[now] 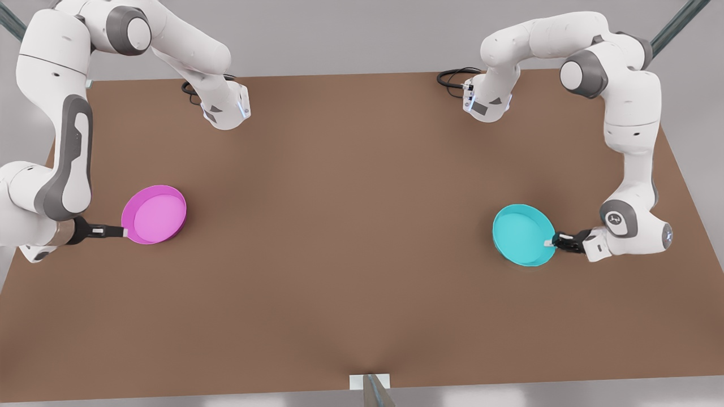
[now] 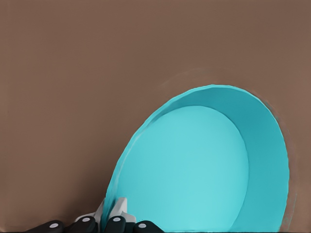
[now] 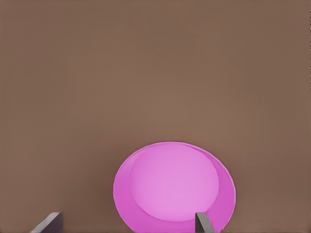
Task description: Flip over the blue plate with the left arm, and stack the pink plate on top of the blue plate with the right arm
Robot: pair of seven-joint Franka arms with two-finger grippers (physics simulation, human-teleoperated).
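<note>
Left gripper [image 1: 551,242]: pinched on the near rim of the blue plate [image 1: 521,234], which tilts up off the table [image 1: 350,226].
Right gripper [image 1: 121,231]: fingers spread wide, pink plate [image 1: 155,215] just ahead, ungrasped.
Done: blue rim gripped.
Left: finish the flip, then stack pink.

I see soft, even light from overhead across the brown surface [image 1: 362,254], bright with no glare. Shadows are faint: a dim smudge beside the blue plate [image 1: 523,234] and a faint one under the pink plate [image 1: 154,214]. My left wrist view shows blurring along the blue rim.
</note>
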